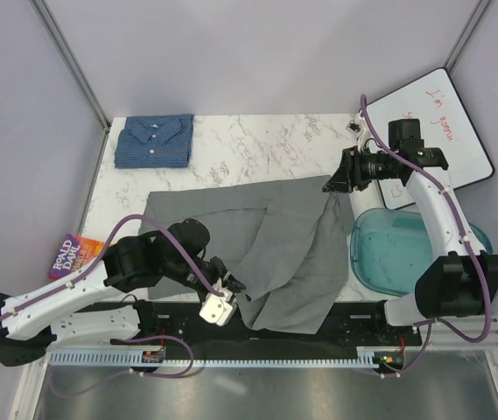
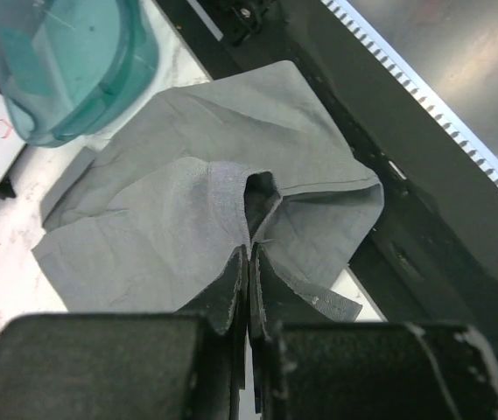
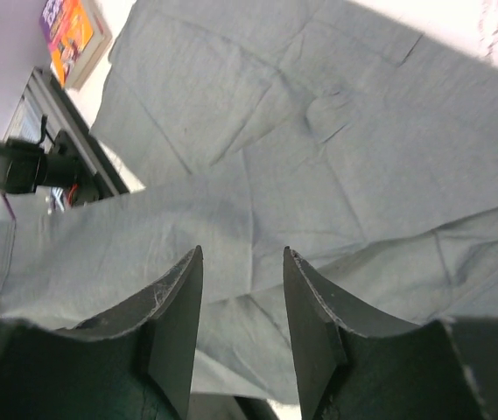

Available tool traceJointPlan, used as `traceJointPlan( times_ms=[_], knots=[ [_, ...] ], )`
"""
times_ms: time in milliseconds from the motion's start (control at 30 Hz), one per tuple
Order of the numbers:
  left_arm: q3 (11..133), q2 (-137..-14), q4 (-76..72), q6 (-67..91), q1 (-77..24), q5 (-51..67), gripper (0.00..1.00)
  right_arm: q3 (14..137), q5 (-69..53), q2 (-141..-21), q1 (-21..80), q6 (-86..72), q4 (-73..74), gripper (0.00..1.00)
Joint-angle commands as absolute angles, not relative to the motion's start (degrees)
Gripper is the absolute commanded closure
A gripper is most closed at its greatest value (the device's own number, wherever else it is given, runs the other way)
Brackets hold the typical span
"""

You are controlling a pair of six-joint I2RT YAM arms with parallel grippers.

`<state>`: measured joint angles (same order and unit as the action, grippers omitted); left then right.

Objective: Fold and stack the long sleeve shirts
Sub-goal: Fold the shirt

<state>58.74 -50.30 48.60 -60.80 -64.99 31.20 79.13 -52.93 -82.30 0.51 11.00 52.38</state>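
The grey shirt [image 1: 266, 241] lies spread and rumpled across the middle of the table, with part of it hanging over the near edge. My left gripper [image 1: 234, 289] is shut on a bunched fold of the shirt at its near side; in the left wrist view the jaws [image 2: 250, 252] are pressed together on the grey cloth [image 2: 187, 175]. My right gripper [image 1: 330, 185] is open well above the shirt's far right corner. In the right wrist view its fingers [image 3: 242, 255] stand apart over the grey cloth [image 3: 319, 149], holding nothing. The blue checked shirt [image 1: 154, 140] lies folded at the back left corner.
A teal plastic tub [image 1: 406, 254] sits at the right edge and also shows in the left wrist view [image 2: 65, 61]. A whiteboard [image 1: 445, 131] leans at the back right. A colourful paperback book [image 1: 73, 255] lies at the left edge, by my left arm.
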Motion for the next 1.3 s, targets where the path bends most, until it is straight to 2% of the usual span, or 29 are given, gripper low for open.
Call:
traceJointPlan(
  times_ms=[0,133,233,400,533,767,933,1267],
  knots=[
    [60.1,-51.2,51.4,-63.8,-65.0,35.4,0.98,80.2,-51.4,-85.9,0.5,5.4,42.1,0.53],
    [59.9,-53.8,48.7,-59.0,-65.0,34.6,0.98,78.0,-49.8,-89.5,0.9,-1.7,32.6,0.55],
    [59.9,-58.1,39.3,-46.9,-64.2,23.8,0.98,78.8,-49.5,-92.6,0.9,-2.8,31.5,0.58],
    [64.5,-64.7,29.2,-34.0,-50.2,24.8,0.98,80.9,-47.7,-92.9,0.9,-1.9,31.8,0.57],
    [69.3,-71.4,27.4,-27.1,-40.0,26.6,0.98,82.3,-46.1,-91.8,0.9,-0.4,33.5,0.54],
    [68.8,-81.9,24.3,-20.2,-20.6,23.4,0.98,82.4,-46.2,-91.7,0.9,2.7,36.5,0.46],
    [66.5,-85.3,22.5,-15.1,-8.1,22.1,0.98,80.8,-46.8,-91.2,1.1,3.1,36.8,0.48],
    [55.0,-81.1,21.6,-13.5,-2.3,23.9,0.98,76.6,-44.9,-90.5,3.9,4.7,36.8,0.5]
  ],
)
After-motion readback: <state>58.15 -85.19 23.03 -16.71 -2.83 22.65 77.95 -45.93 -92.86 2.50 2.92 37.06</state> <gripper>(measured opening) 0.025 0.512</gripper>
